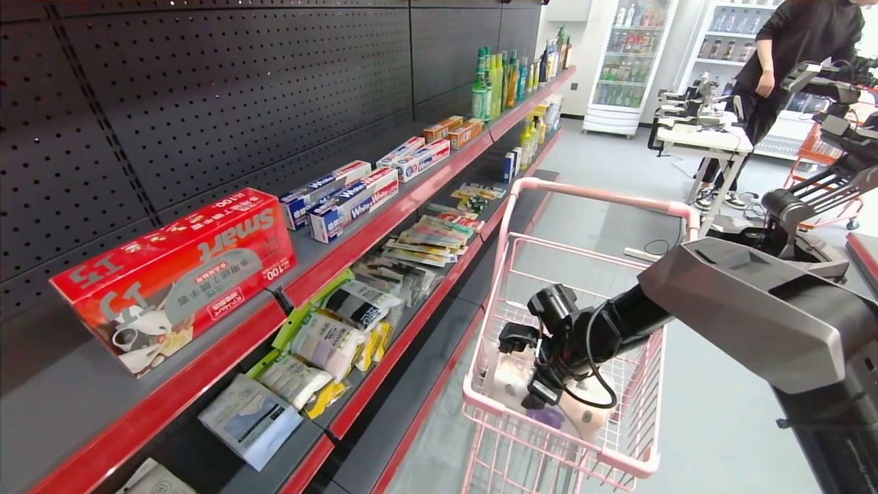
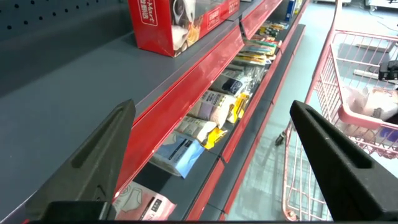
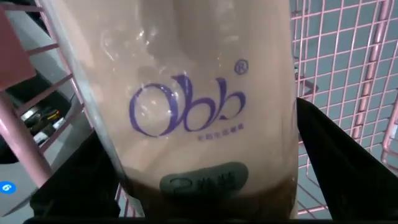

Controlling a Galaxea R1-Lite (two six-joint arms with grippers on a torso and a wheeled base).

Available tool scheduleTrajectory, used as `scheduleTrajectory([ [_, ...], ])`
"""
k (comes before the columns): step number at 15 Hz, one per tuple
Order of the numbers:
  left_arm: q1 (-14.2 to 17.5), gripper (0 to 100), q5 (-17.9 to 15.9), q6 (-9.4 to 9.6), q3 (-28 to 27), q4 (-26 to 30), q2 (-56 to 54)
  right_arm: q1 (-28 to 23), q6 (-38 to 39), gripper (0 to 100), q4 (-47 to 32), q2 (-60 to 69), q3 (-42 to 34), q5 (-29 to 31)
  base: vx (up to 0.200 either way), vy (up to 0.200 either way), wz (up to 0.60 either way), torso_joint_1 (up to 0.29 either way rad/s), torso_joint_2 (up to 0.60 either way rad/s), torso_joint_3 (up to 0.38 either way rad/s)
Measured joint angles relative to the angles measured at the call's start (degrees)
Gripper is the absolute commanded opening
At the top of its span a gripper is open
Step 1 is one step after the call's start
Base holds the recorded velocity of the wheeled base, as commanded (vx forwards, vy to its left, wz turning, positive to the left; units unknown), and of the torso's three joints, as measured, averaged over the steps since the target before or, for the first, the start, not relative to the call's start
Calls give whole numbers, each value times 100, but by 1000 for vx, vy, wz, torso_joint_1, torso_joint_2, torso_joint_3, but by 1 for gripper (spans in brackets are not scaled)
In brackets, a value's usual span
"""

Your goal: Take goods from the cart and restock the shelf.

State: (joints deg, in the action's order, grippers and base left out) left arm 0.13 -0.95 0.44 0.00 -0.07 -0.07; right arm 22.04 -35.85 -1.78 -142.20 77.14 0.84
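The pink cart (image 1: 590,195) stands in the aisle beside the shelf (image 1: 62,384). My right arm is down inside it, and the right gripper (image 1: 542,394) is among pale soft packs (image 1: 507,374) on the cart floor. In the right wrist view a cream pack with purple lettering (image 3: 186,106) fills the gap between the open fingers of the right gripper (image 3: 199,168), one on each side of it. My left gripper (image 2: 212,107) hangs open and empty over the grey top shelf (image 2: 74,93), not far from a red box (image 2: 180,22).
The top shelf carries the red box (image 1: 178,274), toothpaste boxes (image 1: 350,195) and bottles (image 1: 494,82) farther along. Bagged goods (image 1: 329,336) fill the lower shelf. A white table (image 1: 706,137) and glass-door fridges (image 1: 627,62) stand at the aisle's far end.
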Motion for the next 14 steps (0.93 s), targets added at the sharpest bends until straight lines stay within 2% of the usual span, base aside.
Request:
scheduleTrajectory([
  [2, 0, 100, -2, 0, 0, 0, 0, 74, 9, 100, -728, -118, 533, 28, 0, 0, 0, 0, 0, 0],
  [4, 0, 100, -2, 0, 0, 0, 0, 157, 13, 100, -1069, -247, 952, 41, 0, 0, 0, 0, 0, 0],
  [14, 0, 100, -2, 0, 0, 0, 0, 205, 17, 100, -1104, -501, 990, 77, 0, 0, 0, 0, 0, 0],
])
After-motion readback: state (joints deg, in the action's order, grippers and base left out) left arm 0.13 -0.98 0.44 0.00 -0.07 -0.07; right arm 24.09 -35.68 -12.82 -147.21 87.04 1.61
